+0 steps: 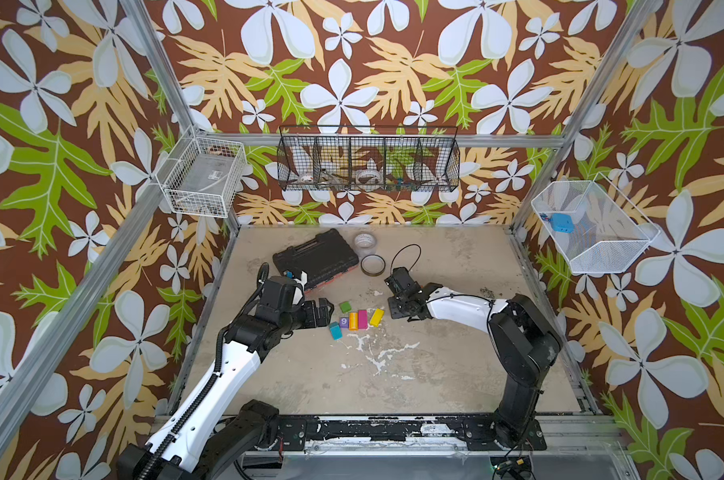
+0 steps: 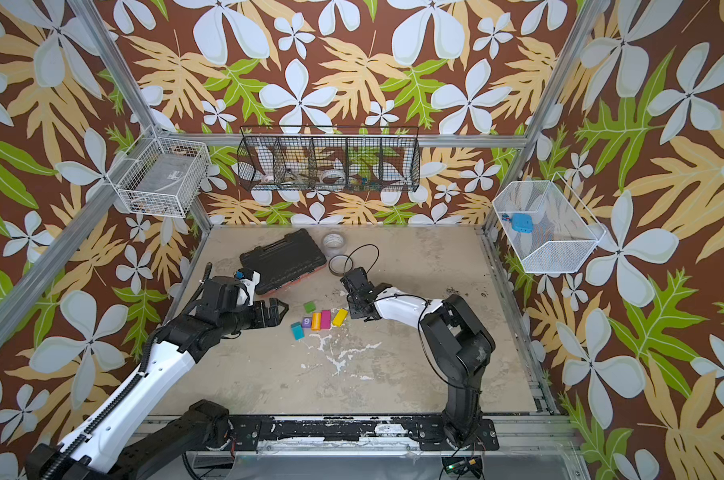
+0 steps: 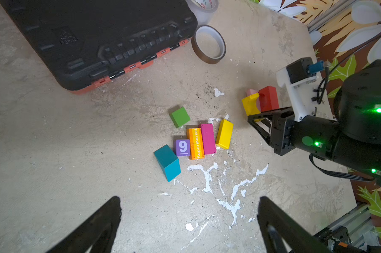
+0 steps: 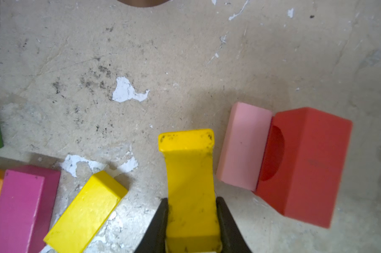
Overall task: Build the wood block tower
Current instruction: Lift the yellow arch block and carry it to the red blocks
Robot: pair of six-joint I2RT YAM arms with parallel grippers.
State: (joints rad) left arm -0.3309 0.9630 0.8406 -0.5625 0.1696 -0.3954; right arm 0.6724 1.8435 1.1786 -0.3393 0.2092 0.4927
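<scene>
Because the right pincer (image 4: 191,200) clamps the yellow arch (image 4: 188,170) by one end, just beside the pink brick (image 4: 244,146), a lift may swing it into that brick; the left pincer (image 3: 189,199) gapes wide, well apart from that brick.

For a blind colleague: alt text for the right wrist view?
The right gripper is shut on the yellow arch. A pink block touches a red arch block on one side; a yellow brick and magenta brick lie opposite.
</scene>
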